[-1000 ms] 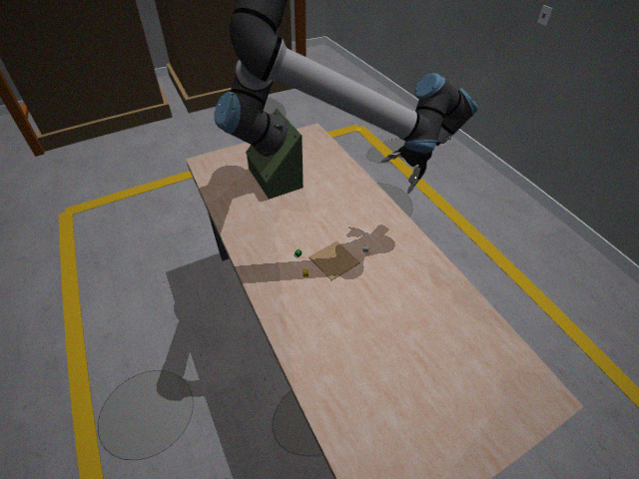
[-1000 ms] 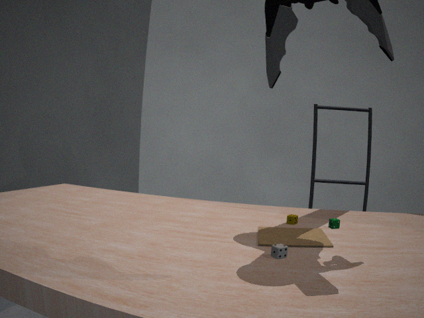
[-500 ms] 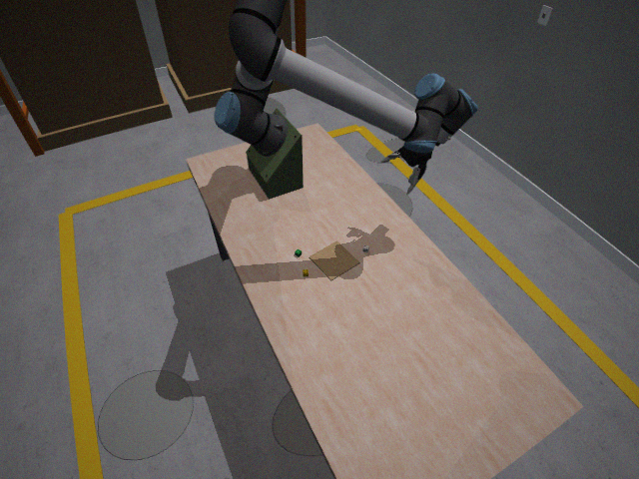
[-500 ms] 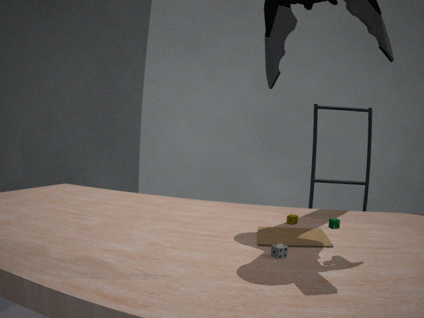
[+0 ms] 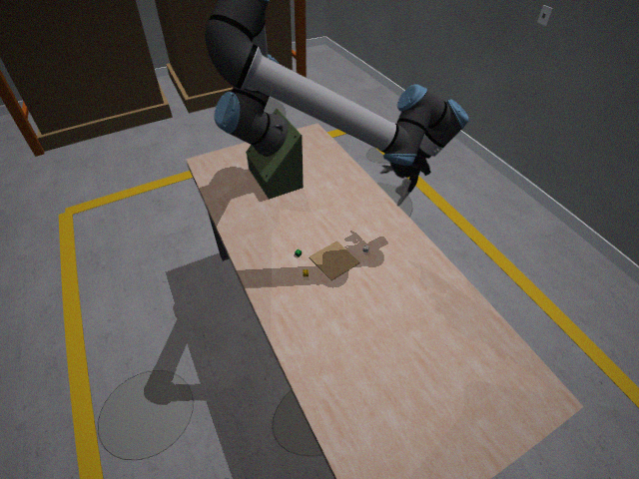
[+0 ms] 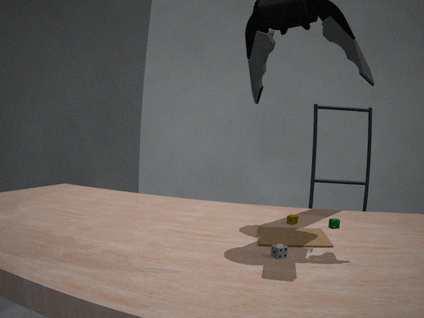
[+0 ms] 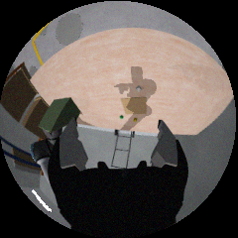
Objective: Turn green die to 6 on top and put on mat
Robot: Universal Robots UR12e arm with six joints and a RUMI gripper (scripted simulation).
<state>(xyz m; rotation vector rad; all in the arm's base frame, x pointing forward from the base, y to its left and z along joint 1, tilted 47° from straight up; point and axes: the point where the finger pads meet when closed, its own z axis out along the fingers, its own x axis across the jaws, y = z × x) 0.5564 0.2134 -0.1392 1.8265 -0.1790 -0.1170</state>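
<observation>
Exterior view: wide-open jaws hang above; the cube-shaped green die sits upright, without a long axis.

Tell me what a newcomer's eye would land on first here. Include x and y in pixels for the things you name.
First, probably the big arm (image 5: 319,98) reaching over the table (image 5: 412,350) (image 6: 119,232) (image 7: 178,64), its open hand (image 5: 394,183) (image 6: 315,94) (image 7: 118,118) high above the tabletop. Next, perhaps the green die (image 5: 298,252) (image 6: 334,223) (image 7: 121,117), small but vivid beside the tan mat (image 5: 329,265) (image 6: 291,237) (image 7: 130,105).
</observation>
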